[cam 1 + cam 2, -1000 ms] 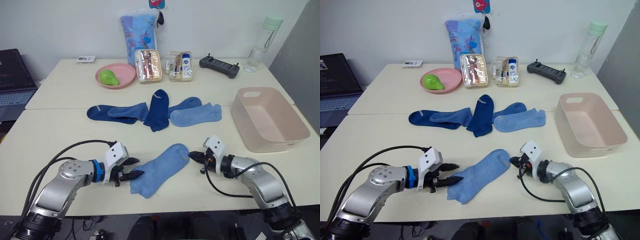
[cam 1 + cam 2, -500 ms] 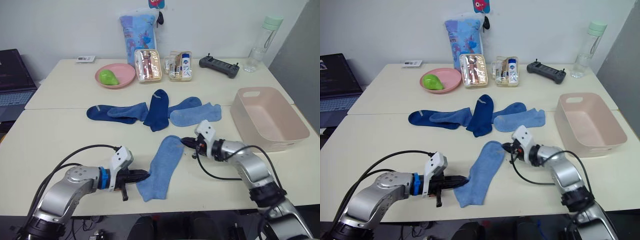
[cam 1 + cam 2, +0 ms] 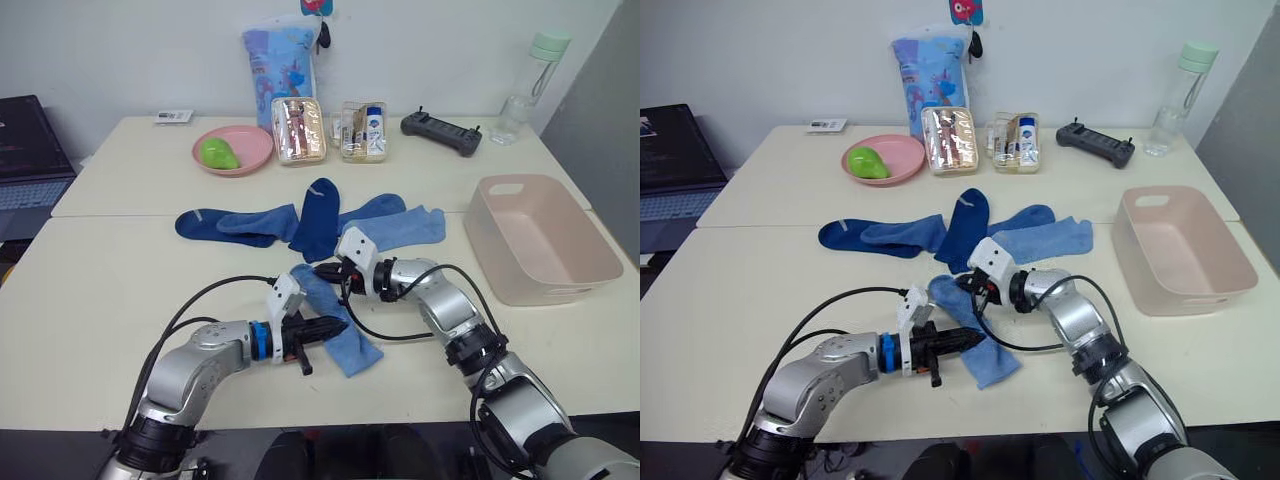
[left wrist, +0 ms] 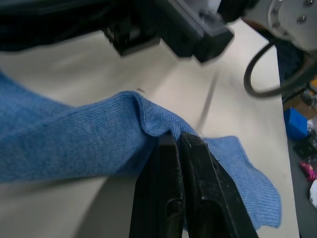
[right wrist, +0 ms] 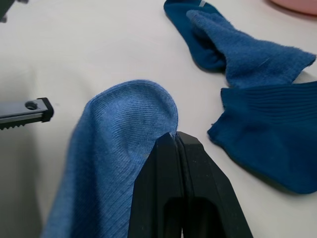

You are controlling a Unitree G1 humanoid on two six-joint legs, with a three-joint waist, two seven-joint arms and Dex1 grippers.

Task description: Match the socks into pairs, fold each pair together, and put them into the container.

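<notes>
Both fingers pinching one sock (image 3: 335, 322), five socks (image 3: 310, 220) behind

No readable text, labels, brands or numbers anywhere; packaging print too small.

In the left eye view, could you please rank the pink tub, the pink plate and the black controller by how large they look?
1. pink tub
2. pink plate
3. black controller
The tub lies nearer the camera, which adds to its apparent size.
</notes>
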